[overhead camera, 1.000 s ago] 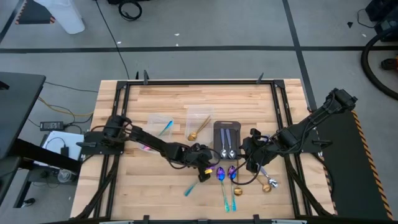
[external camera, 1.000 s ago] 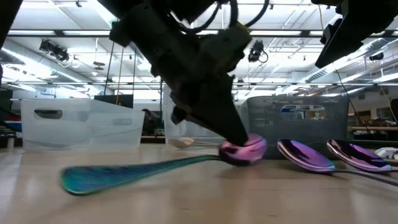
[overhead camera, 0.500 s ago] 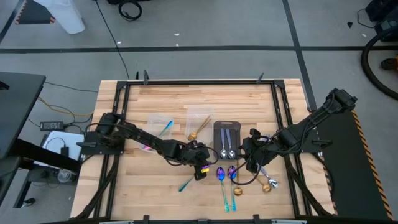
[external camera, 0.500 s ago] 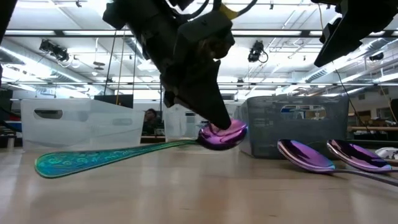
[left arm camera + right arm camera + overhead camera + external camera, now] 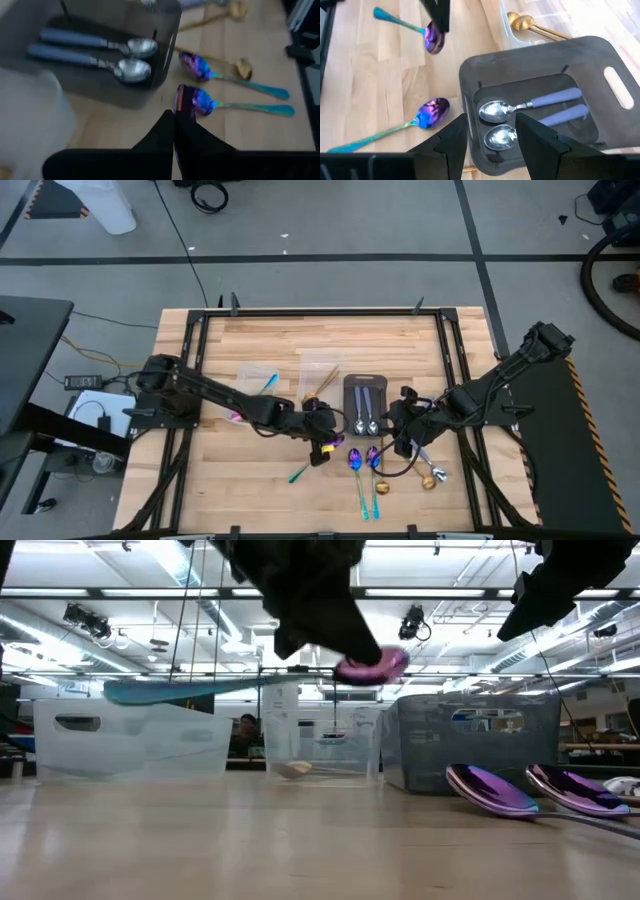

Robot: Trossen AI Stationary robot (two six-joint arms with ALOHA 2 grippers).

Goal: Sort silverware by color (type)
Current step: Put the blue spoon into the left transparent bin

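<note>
Our left hand (image 5: 325, 446) is pinched shut on a purple-bowled spoon (image 5: 312, 459), gripping it at the bowl so the teal handle trails out toward the counter's (image 5: 250, 490) front edge. In the low view that spoon (image 5: 250, 682) hangs level, clear of the wood. Our left arm stretches from the counter's left edge across to just left of the dark grey tray (image 5: 364, 385).

Our right hand (image 5: 396, 423) hovers with its fingers part open, holding nothing, just beside the tray's right side; its arm reaches in from the right edge.

Two silver spoons (image 5: 364, 420) lie in the tray. Two more purple spoons (image 5: 358, 470) rest on the wood near the front edge, with a gold spoon (image 5: 383, 487) close by. Two gold spoons sit in a clear tub (image 5: 322, 366) left of the tray.
</note>
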